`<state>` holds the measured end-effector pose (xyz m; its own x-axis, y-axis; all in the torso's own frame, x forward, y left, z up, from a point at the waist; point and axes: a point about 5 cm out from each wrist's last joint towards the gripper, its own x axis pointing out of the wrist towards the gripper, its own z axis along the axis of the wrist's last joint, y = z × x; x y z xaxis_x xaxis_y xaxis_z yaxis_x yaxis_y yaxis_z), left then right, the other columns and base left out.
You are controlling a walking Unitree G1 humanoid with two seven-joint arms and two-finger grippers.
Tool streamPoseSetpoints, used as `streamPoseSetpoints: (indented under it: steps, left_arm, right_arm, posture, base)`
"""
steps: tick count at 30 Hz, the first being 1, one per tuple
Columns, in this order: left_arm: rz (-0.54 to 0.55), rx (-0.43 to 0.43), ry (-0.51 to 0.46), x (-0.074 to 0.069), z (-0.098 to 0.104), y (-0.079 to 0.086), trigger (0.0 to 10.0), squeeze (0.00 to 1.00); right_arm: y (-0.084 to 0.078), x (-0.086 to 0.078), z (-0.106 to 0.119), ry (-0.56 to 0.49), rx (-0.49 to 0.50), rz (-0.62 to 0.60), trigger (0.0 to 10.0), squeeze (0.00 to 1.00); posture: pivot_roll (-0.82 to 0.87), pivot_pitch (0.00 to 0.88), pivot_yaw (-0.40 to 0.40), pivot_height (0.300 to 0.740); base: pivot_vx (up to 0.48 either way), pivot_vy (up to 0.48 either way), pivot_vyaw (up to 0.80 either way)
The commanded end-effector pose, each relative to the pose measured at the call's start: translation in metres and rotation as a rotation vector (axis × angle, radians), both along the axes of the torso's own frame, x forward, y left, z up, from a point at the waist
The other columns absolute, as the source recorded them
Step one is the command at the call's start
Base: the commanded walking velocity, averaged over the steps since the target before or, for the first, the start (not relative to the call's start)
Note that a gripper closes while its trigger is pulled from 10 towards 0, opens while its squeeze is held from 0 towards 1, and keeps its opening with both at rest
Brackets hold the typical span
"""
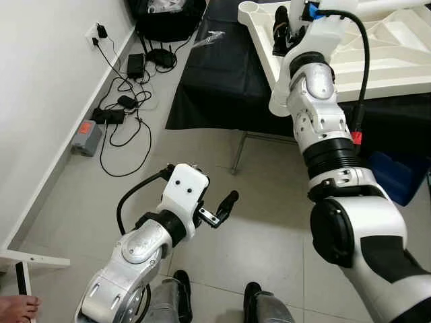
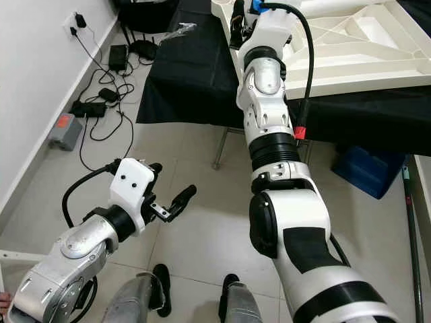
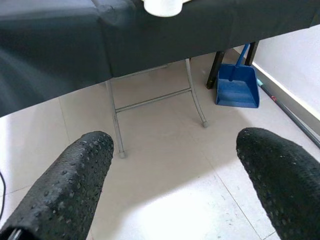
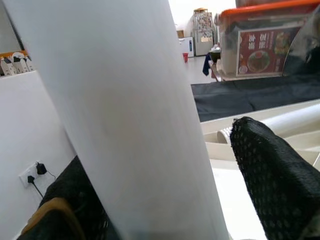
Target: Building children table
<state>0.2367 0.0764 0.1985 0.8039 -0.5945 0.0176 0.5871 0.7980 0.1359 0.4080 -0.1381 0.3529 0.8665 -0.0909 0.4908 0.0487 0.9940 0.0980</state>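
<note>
The white children's table top [image 1: 380, 64] lies upside down on a table draped in black cloth [image 1: 222, 81]. Its round corner socket [image 1: 250, 8] is at the near left corner. My right gripper [image 1: 281, 30] reaches up to that corner. In the right wrist view its fingers [image 4: 272, 180] are open around a thick white table leg [image 4: 130, 125]. My left gripper [image 3: 175, 160] hangs low over the tiled floor in front of the table, open, with nothing between its fingers [image 3: 65, 190].
Metal folding legs [image 1: 239, 151] stand under the black cloth. Cables and power adapters [image 1: 128, 101] run along the left wall. A blue dustpan [image 3: 237, 90] leans by the right wall. An orange-lidded box [image 4: 265, 40] sits on the table. A person's bare foot [image 1: 17, 308] is at the lower left.
</note>
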Motion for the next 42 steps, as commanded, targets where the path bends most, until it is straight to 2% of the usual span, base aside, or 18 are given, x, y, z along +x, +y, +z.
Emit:
streamPoseSetpoints:
  steps: [1,6,7,8,9,17,23,27,29,30,33,36,39,41,42]
  left_arm:
    - [-0.001,0.000,0.019,0.000,-0.005,-0.001,10.0,0.00]
    - [0.006,0.001,0.019,0.000,-0.005,0.000,10.0,0.00]
    - [0.005,0.000,0.019,0.000,-0.005,0.000,10.0,0.00]
    - [0.005,0.000,0.019,0.000,-0.005,0.000,10.0,0.00]
    - [0.005,0.000,0.019,0.000,-0.004,0.000,10.0,0.00]
    - [0.010,0.001,0.016,0.002,-0.004,0.001,10.0,0.00]
    - [0.013,0.004,0.013,0.002,-0.004,0.002,10.0,0.00]
    - [0.015,0.003,0.012,0.003,-0.004,0.002,10.0,0.00]
    - [0.016,0.005,0.013,0.002,-0.005,0.003,10.0,0.00]
    - [0.016,0.005,0.013,0.002,-0.005,0.003,10.0,0.00]
    - [0.014,0.007,0.013,0.001,-0.005,0.002,10.0,0.00]
    - [0.014,0.006,0.013,0.001,-0.006,0.002,10.0,0.00]
    - [0.014,0.005,0.013,0.001,-0.006,0.002,10.0,0.00]
    - [0.019,0.003,0.016,0.002,-0.006,0.001,10.0,0.00]
    - [0.019,0.003,0.016,0.002,-0.006,0.001,10.0,0.00]
  right_arm:
    - [-0.001,-0.001,-0.002,-0.013,-0.042,-0.018,10.0,0.00]
    - [-0.004,-0.001,-0.013,0.025,-0.102,-0.055,10.0,0.00]
    - [-0.005,-0.002,-0.016,0.027,-0.123,-0.060,8.7,0.00]
    - [-0.005,-0.002,-0.016,0.027,-0.123,-0.060,8.7,0.00]
    - [-0.006,-0.002,-0.018,0.032,-0.121,-0.075,0.0,0.00]
    - [-0.013,0.000,-0.023,0.061,-0.102,-0.099,0.0,0.00]
    - [-0.009,-0.002,-0.009,0.001,-0.081,-0.049,0.0,0.00]
    - [-0.005,-0.005,0.007,-0.070,-0.048,0.002,0.0,0.00]
    - [-0.008,-0.011,0.040,-0.172,-0.021,-0.007,0.0,0.00]
    - [-0.008,-0.011,0.040,-0.172,-0.021,-0.007,0.0,0.00]
    - [-0.013,-0.019,0.074,-0.264,0.008,-0.030,0.0,0.00]
    - [-0.015,-0.024,0.087,-0.303,0.018,-0.035,0.0,0.00]
    - [-0.015,-0.023,0.086,-0.295,0.029,-0.022,0.0,0.00]
    - [-0.013,-0.018,0.072,-0.238,0.050,0.030,0.0,0.00]
    - [-0.013,-0.018,0.072,-0.238,0.050,0.030,0.0,0.00]
  posture:
    - [0.16,0.293,-0.012,0.740]
    - [0.16,0.293,-0.012,0.740]
    - [0.16,0.296,-0.013,0.740]
    - [0.16,0.296,-0.013,0.740]
    - [0.16,0.296,-0.014,0.740]
    - [0.16,0.297,-0.012,0.740]
    - [0.16,0.298,-0.011,0.740]
    - [0.16,0.297,-0.014,0.740]
    - [0.15,0.295,-0.012,0.740]
    - [0.15,0.295,-0.012,0.740]
    - [0.15,0.288,-0.017,0.740]
    - [0.15,0.288,-0.016,0.740]
    - [0.15,0.283,-0.020,0.740]
    - [0.16,0.279,-0.021,0.740]
    - [0.16,0.279,-0.021,0.740]
  base:
    - [0.000,0.000,0.00]
    - [0.000,0.000,0.00]
    - [0.000,0.000,0.00]
    - [0.000,0.000,0.00]
    - [0.000,0.000,0.00]
    - [0.000,0.000,0.00]
    - [0.000,0.000,0.00]
    - [0.000,0.000,0.00]
    - [0.000,0.000,0.00]
    - [0.000,0.000,0.00]
    - [0.000,0.000,0.00]
    - [0.000,0.000,0.00]
    - [0.000,0.000,0.00]
    - [0.000,0.000,0.00]
    - [0.000,0.000,0.00]
